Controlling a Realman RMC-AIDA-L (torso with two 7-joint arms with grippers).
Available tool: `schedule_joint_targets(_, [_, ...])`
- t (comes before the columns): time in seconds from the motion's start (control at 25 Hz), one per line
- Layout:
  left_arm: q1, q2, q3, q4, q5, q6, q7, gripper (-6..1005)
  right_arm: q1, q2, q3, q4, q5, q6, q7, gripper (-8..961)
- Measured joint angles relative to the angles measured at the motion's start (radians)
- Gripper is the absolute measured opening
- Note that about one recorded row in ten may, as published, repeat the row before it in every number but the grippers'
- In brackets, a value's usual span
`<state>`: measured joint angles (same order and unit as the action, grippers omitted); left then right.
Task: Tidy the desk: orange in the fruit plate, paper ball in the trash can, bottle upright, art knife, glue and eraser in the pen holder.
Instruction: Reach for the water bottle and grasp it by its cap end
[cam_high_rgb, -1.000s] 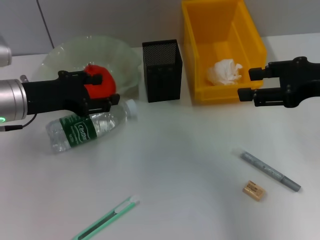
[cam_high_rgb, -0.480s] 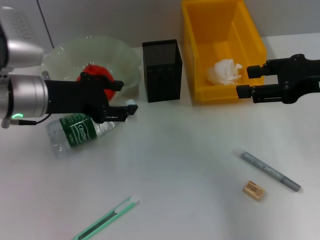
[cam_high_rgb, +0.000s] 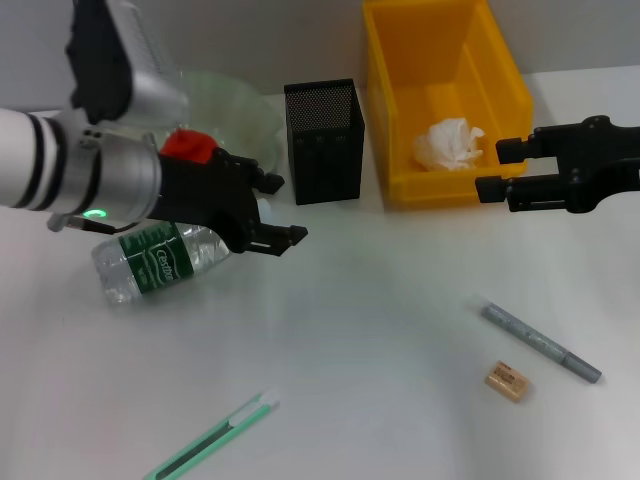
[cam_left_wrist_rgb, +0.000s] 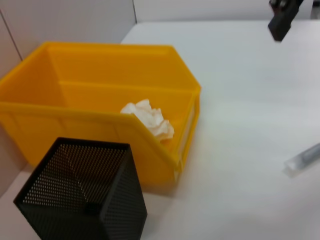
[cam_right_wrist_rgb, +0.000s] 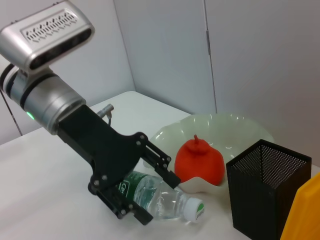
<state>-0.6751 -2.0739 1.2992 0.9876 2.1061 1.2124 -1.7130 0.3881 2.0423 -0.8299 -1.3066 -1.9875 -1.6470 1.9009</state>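
black jaws spread over the lying bottle

black mesh holder (cam_high_rgb: 323, 140) stands at the back of the desk (cam_high_rgb: 380, 300) and serves as the landmark. just beside it on the robot's right sits the yellow bin (cam_high_rgb: 447, 100) with the paper ball (cam_high_rgb: 449, 143) inside. on the holder's other side is the pale plate (cam_right_wrist_rgb: 227, 135) with the orange (cam_right_wrist_rgb: 199, 161) in it.

the bottle (cam_high_rgb: 170, 255) lies on its side in front of the plate, white cap (cam_right_wrist_rgb: 192, 210) pointing toward the holder. the left gripper (cam_high_rgb: 280, 210) hovers over the bottle's cap end, in front of and to the left of the holder, its fingers spread apart and holding nothing.

the right gripper (cam_high_rgb: 497, 168) hangs beside the bin, on the side away from the holder, fingers apart and empty.

well in front of the holder toward the right lie the grey glue (cam_high_rgb: 541, 342) and, just beside it, the tan eraser (cam_high_rgb: 507, 381). the green knife (cam_high_rgb: 212, 437) lies far in front of the holder, toward the left.
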Motion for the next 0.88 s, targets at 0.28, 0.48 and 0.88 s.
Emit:
schedule_joint_targets(0.28, [-0.021,-0.005,0.120,0.002,0.068,-0.103,-0.111,694,0.003,-0.002,0.010,0.007,0.000,0.003,-0.003,651])
schedule_joint_targets(0.48, [-0.024,-0.005,0.174,0.002,0.103,-0.169,-0.167,694,0.005,-0.003,0.009,0.007,0.000,0.004,-0.004,651])
schedule_joint_targets(0.88, [-0.031,-0.005,0.221,0.001,0.151,-0.217,-0.228,694,0.009,-0.005,0.009,0.007,0.000,0.009,-0.003,651])
